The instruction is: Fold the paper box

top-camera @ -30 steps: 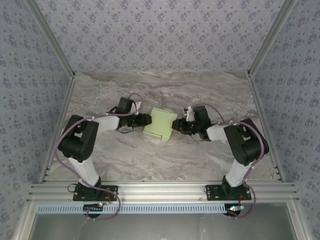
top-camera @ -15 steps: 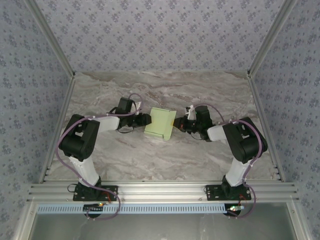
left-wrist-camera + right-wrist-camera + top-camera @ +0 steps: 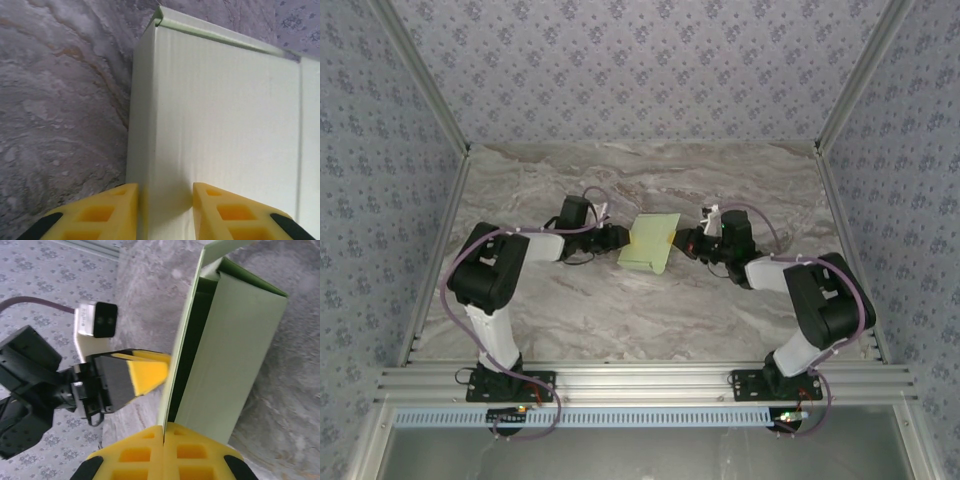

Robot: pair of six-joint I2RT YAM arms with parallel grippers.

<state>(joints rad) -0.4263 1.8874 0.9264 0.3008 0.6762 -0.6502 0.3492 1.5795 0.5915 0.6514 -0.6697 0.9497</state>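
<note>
Setting: we list a robot test cell. Marble-print desk (image 3: 620,320), flower-patterned panel walls (image 3: 640,70) left, right and far, aluminium rail frame (image 3: 640,381) along the near edge.

The top external camera sits high behind the arm bases (image 3: 510,385) and looks down and forward from afar, over the whole bench (image 3: 620,320) to the papered back wall (image 3: 640,70). The left wrist camera looks along the left gripper (image 3: 166,187), very near a panel of the paper box (image 3: 220,115), with bench at its left. The right wrist camera looks along the right gripper (image 3: 164,427), close to the box's edge, with the left gripper beyond. All three views share the box.
</note>
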